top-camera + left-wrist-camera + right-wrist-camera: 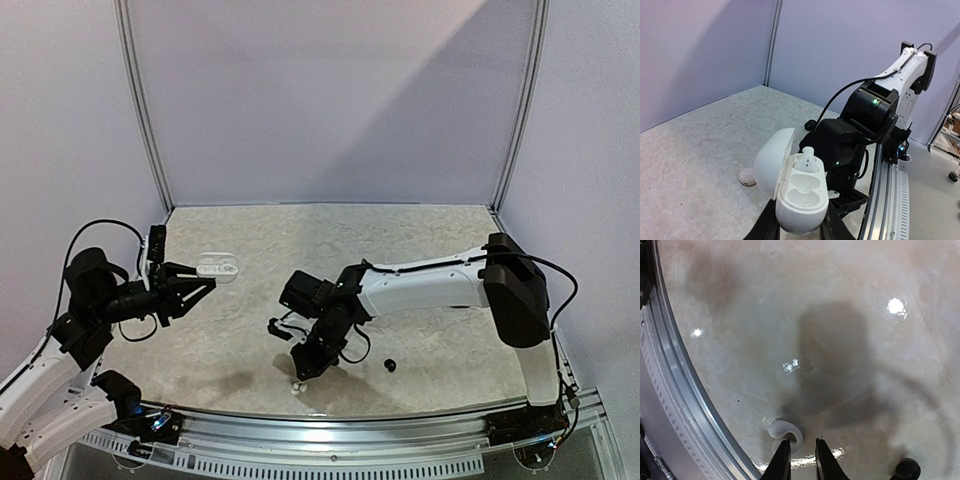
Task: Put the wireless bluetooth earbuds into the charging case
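My left gripper (200, 278) is shut on an open white charging case (218, 267) and holds it above the table. In the left wrist view the gripper (800, 231) grips the case (802, 202) by its base, lid swung left. One white earbud (808, 161) sits in the far slot; the near slot is empty. My right gripper (300, 372) points down at the table near the front edge, jaws a little apart and empty. A white earbud (785, 430) lies on the table just ahead of its left fingertip (785, 445), also seen from above (297, 387). A black earbud (906, 469) lies to the right (390, 366).
A small round white object (746, 177) lies on the table left of the case. The metal rail (675, 405) along the table's front edge runs close to the white earbud. Walls enclose the table at the back and sides.
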